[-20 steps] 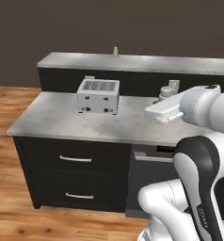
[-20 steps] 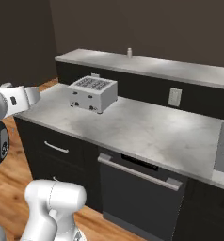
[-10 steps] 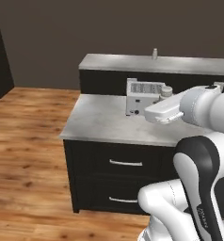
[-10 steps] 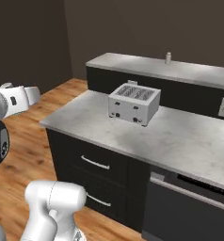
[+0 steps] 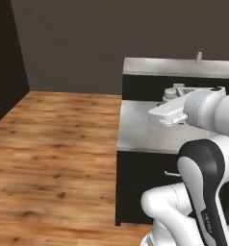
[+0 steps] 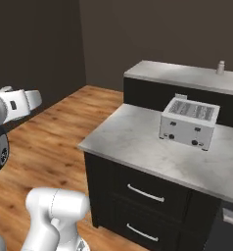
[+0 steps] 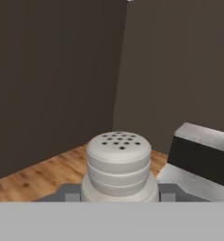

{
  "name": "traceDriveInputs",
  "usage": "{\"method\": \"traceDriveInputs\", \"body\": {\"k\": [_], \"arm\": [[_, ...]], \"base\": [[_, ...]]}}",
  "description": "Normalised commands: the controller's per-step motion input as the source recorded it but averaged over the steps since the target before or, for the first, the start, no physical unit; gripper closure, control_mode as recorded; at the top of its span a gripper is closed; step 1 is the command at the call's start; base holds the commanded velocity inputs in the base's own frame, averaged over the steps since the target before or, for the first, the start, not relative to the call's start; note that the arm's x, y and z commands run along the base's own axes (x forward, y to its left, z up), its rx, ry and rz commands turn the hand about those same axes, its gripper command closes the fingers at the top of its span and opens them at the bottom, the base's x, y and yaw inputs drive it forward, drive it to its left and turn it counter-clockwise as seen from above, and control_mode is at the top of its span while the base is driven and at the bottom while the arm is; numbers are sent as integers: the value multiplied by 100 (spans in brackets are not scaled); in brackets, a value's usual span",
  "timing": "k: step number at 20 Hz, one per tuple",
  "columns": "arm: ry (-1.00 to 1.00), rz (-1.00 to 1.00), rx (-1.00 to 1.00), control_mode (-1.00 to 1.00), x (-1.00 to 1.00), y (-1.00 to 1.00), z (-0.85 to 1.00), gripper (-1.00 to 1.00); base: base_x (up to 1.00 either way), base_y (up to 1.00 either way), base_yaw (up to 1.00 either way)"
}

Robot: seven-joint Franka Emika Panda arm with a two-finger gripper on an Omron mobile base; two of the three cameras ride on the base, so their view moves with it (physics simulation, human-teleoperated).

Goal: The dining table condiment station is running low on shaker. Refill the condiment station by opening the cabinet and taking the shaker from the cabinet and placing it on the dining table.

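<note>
My gripper (image 7: 118, 195) is shut on the shaker (image 7: 118, 160), an off-white shaker with a ribbed body and a rounded cap with holes. In the left base view the shaker's cap (image 5: 170, 92) pokes up just above the white hand, over the lower counter. The dining table (image 5: 174, 67) is the raised pale grey top with black sides behind that counter, also in the right base view (image 6: 182, 74). The cabinet is out of view.
A silver toaster (image 6: 189, 121) stands on the lower grey counter (image 6: 133, 142), which has black drawers below. A small pale bottle (image 6: 220, 66) stands on the dining table's far end. Wooden floor (image 5: 54, 144) spreads to the left, up to dark walls.
The whole picture has shifted: the base has turned left, so the counters and toaster slid right and more floor shows. The shaker has stayed in the gripper.
</note>
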Motion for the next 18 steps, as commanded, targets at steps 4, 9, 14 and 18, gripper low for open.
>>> {"method": "traceDriveInputs", "body": {"k": [4,9,14,18], "arm": [[0,0,0,100,0,0,0,100],[0,0,0,100,0,0,0,100],[0,0,0,100,0,0,0,100],[0,0,0,100,0,0,0,100]], "base": [[81,100,-5],[96,100,-7],[100,100,-10],[99,100,-29]]}}
